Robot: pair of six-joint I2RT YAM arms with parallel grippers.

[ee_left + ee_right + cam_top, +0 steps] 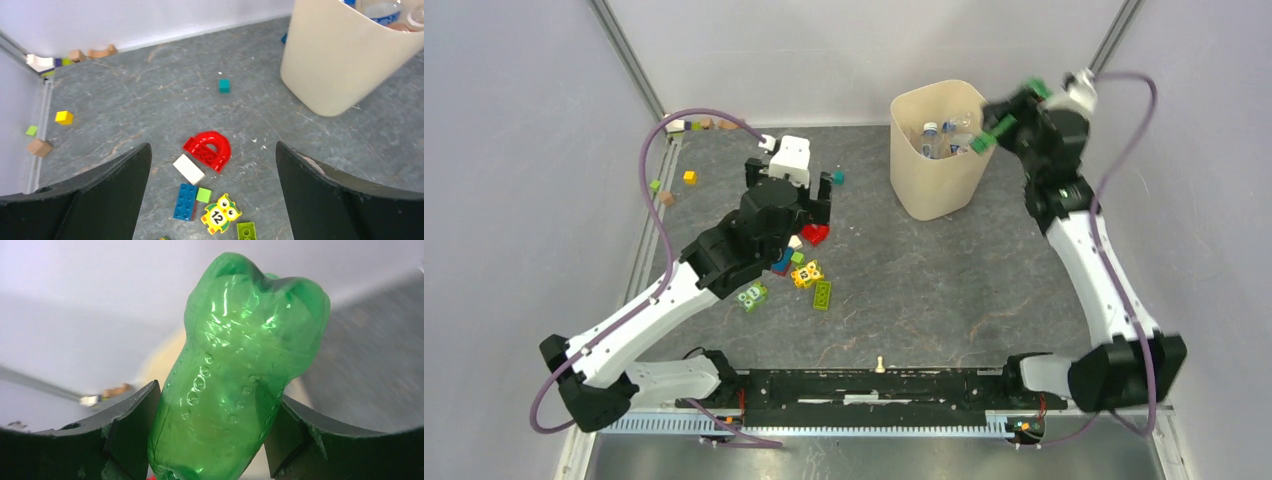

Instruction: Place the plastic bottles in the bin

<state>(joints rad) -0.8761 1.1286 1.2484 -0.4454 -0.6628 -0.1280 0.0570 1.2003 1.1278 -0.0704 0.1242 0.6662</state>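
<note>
The right hand (217, 399) is closed partway onto a dented translucent green plastic bottle (240, 355), both fingers pressing its lower body, raised just beside the right rim of the tall cream-beige plastic bin (932, 190), which holds several clear bottles (939, 135). The bottle looks light, thin-walled and slick, likely to buckle or slip; a gentle mid-body hold suits it. The left hand (212, 146) hangs wide open and empty over toy bricks (186, 200) on the grey desk (125, 100)
</note>
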